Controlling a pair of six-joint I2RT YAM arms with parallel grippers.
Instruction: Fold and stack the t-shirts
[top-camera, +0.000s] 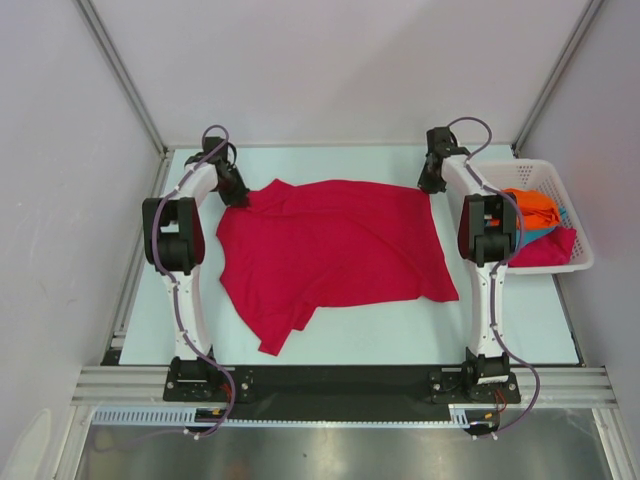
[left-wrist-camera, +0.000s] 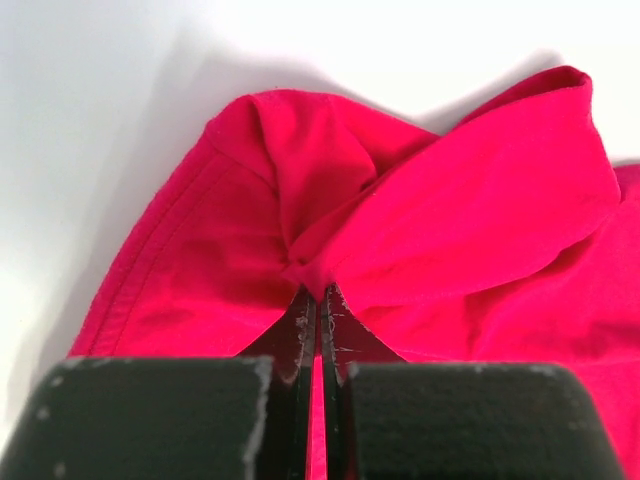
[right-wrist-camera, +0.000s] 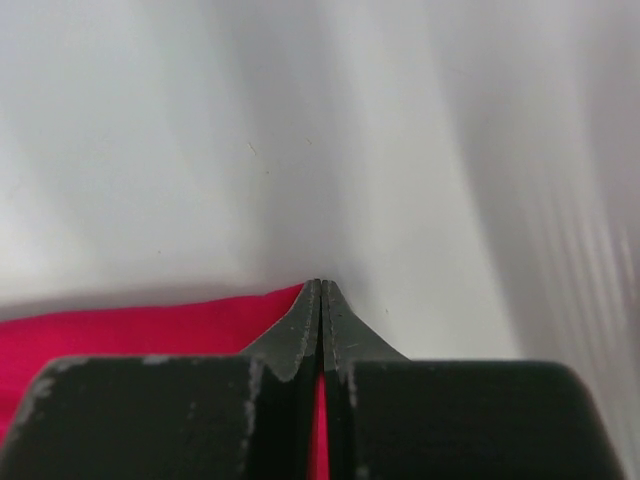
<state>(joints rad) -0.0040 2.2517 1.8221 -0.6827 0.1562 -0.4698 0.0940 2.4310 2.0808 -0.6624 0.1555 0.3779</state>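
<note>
Left of white basket (top-camera: 575, 225): crimson t-shirt (top-camera: 330, 245) spread out, rumpled, far corner bunched and clamped in left gripper (left-wrist-camera: 318, 290), basket-side corner nipped between closed tips of right gripper (right-wrist-camera: 320, 285). Inside basket: orange t-shirt (top-camera: 530, 205), teal t-shirt (top-camera: 538, 234), heaped.

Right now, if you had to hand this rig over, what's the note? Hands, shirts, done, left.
Left hand: shut on the far-left corner of the red t-shirt, cloth bunched in front of it.
Right hand: shut on that shirt's far-right edge, a sliver of red in its grip.
The red t-shirt lies spread on the table, wrinkled, its near-left part trailing toward the arms.
Basket, right of the right arm: orange t-shirt, teal t-shirt, red cloth.
Done: nothing folded, no stack.
Left: fold this one, then the basket's shirts, and stack.
</note>
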